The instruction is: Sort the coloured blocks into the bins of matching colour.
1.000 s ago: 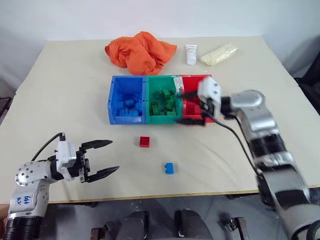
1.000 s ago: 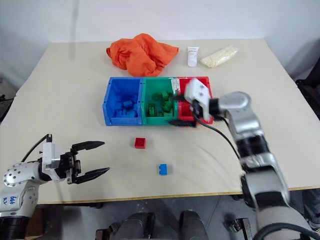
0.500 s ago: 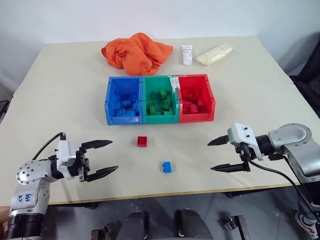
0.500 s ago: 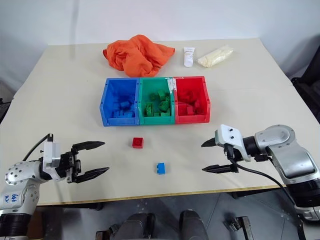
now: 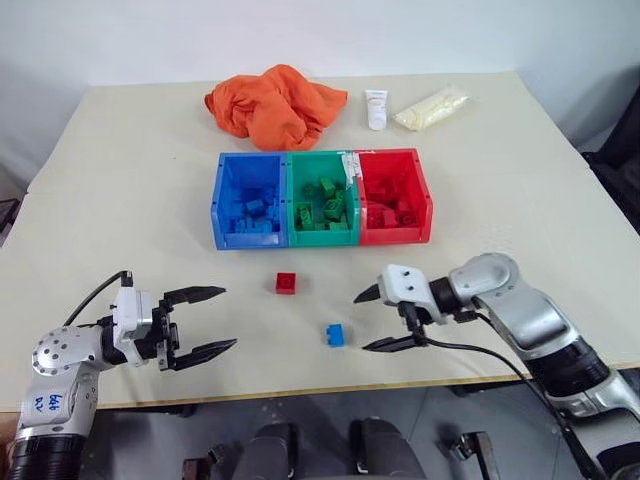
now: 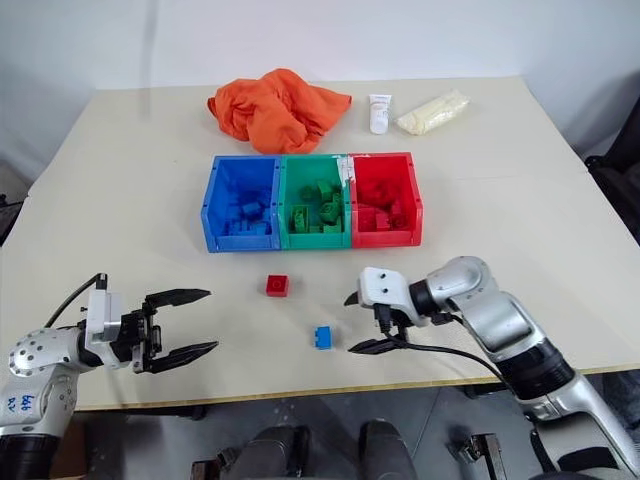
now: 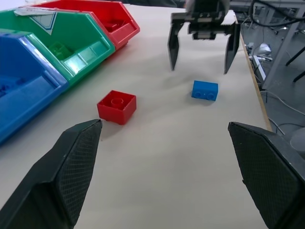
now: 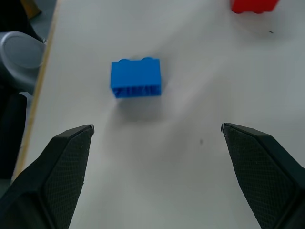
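Table [image 5: 120, 180] with three joined bins, two loose blocks and both grippers empty-handed.

Orange cloth [image 5: 276, 103] lies at the far edge, with a white tube [image 5: 376, 108] and pale yellow bag [image 5: 433, 106] beside it. Blue bin [image 5: 251, 199], green bin [image 5: 323, 197] and red bin [image 5: 394, 195] sit mid-table, each holding bricks of its colour. Right gripper [image 5: 377, 319], fingers spread wide, hangs just beside the blue block [image 5: 336, 335] near the front edge. Left gripper [image 5: 210, 320], also spread, holds nothing. Red block [image 5: 287, 283] lies between bins and blue block.
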Robot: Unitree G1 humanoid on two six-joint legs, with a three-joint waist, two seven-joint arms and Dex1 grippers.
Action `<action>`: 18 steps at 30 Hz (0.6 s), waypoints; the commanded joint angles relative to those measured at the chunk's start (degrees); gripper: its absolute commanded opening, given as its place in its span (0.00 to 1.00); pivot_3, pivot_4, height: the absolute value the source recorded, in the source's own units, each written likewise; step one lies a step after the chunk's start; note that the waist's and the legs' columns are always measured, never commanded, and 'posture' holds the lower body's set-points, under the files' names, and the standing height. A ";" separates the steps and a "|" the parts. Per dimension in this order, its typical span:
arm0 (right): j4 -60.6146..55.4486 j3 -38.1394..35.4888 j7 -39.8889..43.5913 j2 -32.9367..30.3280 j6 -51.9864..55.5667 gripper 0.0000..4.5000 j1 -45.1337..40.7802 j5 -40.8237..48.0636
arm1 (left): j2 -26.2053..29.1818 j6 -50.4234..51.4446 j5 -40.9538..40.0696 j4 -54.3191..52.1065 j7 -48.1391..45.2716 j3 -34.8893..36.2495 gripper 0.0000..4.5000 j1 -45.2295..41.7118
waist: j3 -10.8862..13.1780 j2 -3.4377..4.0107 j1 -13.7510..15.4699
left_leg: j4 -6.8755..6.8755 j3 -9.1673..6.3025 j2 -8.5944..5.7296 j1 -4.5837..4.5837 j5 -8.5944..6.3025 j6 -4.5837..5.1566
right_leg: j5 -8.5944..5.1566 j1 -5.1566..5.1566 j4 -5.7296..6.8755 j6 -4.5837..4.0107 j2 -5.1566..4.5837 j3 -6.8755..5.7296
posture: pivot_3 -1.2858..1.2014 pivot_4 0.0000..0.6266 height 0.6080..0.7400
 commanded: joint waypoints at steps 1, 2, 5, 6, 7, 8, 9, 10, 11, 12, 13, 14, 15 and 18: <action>0.87 1.58 -0.06 2.31 -1.19 1.00 -1.79 -1.02 | -0.02 0.56 -1.49 -3.78 1.20 1.76 1.00 2.41 | 0.00 0.00 0.00 | 0.00 0.00 -0.01 0.00 0.00 0.00 | 0.00 0.00 0.01 0.00 0.00 0.00 | 0.52 0.24 1.00; 1.47 2.07 -0.10 2.98 -1.46 1.00 -2.10 -1.36 | -0.07 0.67 -1.51 -4.35 1.57 1.91 1.00 3.03 | 0.00 0.00 0.02 | 0.00 0.00 -0.01 0.00 0.00 0.00 | 0.00 0.00 0.01 0.00 0.00 -0.01 | 0.52 0.24 1.00; 2.70 3.42 -0.01 4.66 -2.44 1.00 -2.76 -2.28 | -0.23 1.03 -1.73 -5.70 2.55 2.21 1.00 4.40 | 0.00 0.00 0.09 | 0.01 -0.01 -0.01 0.00 0.00 0.00 | 0.00 0.00 0.01 0.00 0.00 -0.01 | 0.52 0.24 1.00; 2.97 3.79 -0.12 5.23 -2.56 1.00 -2.93 -2.53 | -0.30 1.07 -1.77 -6.10 2.84 2.22 1.00 4.75 | 0.00 0.00 0.06 | 0.01 -0.01 -0.01 0.00 0.00 0.00 | 0.00 0.00 0.02 0.00 -0.01 -0.01 | 0.52 0.24 1.00; 3.16 4.10 0.00 5.63 -2.69 1.00 -3.06 -2.66 | -0.35 1.14 -1.79 -6.44 3.09 2.21 1.00 5.02 | 0.00 0.00 0.05 | 0.01 -0.01 -0.01 0.00 0.00 0.00 | 0.00 0.00 0.01 0.00 -0.01 0.00 | 0.52 0.24 1.00; 3.24 4.46 -0.05 5.88 -2.51 1.00 -3.15 -3.00 | -0.40 1.19 -1.81 -6.74 3.30 2.19 1.00 5.26 | 0.00 0.00 0.02 | 0.01 -0.01 -0.01 0.00 0.00 0.00 | 0.00 0.00 0.02 0.00 0.00 -0.01 | 0.52 0.24 1.00; 3.29 4.76 0.14 6.04 -2.90 0.96 -3.13 -3.26 | -0.47 1.24 -1.84 -7.05 3.52 2.18 1.00 5.46 | 0.00 0.00 0.02 | 0.01 -0.01 0.00 0.00 0.00 0.00 | 0.00 0.00 0.02 0.00 0.00 -0.01 | 0.52 0.24 1.00; 3.34 4.97 0.20 6.12 -3.06 0.91 -3.07 -3.60 | -0.55 1.28 -1.89 -7.28 3.74 2.19 1.00 5.62 | 0.00 0.00 0.01 | 0.01 -0.01 0.00 0.01 0.00 0.00 | 0.00 0.00 0.03 0.00 0.00 -0.01 | 0.52 0.24 1.00; 3.35 5.05 0.24 6.03 -3.40 0.85 -2.91 -3.88 | -0.62 1.26 -1.91 -7.49 3.90 2.22 1.00 5.81 | 0.00 0.00 0.01 | 0.01 -0.01 0.00 0.01 0.00 0.00 | 0.00 0.00 0.03 0.00 0.00 -0.01 | 0.52 0.24 1.00; 3.33 5.02 0.57 5.74 -3.98 0.78 -2.68 -3.97 | -0.67 1.24 -1.93 -7.68 4.02 2.27 1.00 6.03 | 0.00 0.00 0.01 | 0.01 -0.01 -0.01 0.01 0.00 0.00 | 0.00 0.00 0.03 0.00 0.00 -0.01 | 0.52 0.24 1.00; 3.30 4.94 0.84 5.36 -4.47 0.70 -2.45 -4.07 | -0.72 1.20 -1.95 -7.81 4.09 2.33 1.00 6.25 | 0.00 0.00 0.01 | 0.01 -0.01 -0.01 0.01 0.00 -0.01 | 0.00 0.00 0.03 0.00 0.00 -0.01 | 0.52 0.24 1.00; 3.40 4.84 0.86 5.13 -4.86 0.62 -2.34 -4.30 | -0.75 1.12 -1.95 -7.84 4.11 2.38 1.00 6.43 | 0.00 0.00 0.01 | 0.00 -0.01 -0.01 0.01 0.00 -0.01 | 0.00 0.00 0.03 0.00 0.00 -0.01 | 0.52 0.24 1.00; 3.42 4.65 0.81 5.01 -5.04 0.55 -2.21 -4.48 | -0.80 1.05 -1.96 -7.97 4.15 2.40 1.00 6.65 | 0.00 0.00 0.01 | 0.00 -0.01 -0.01 0.01 -0.01 -0.01 | 0.00 0.00 0.02 0.00 0.00 -0.01 | 0.52 0.24 1.00; 3.55 4.23 0.79 5.14 -5.34 0.33 -2.27 -4.50 | -0.87 0.85 -1.92 -7.88 4.22 2.35 1.00 6.81 | 0.00 0.00 0.01 | 0.00 -0.01 -0.01 0.01 -0.01 -0.01 | 0.00 0.00 0.02 0.00 0.00 -0.01 | 0.52 0.24 1.00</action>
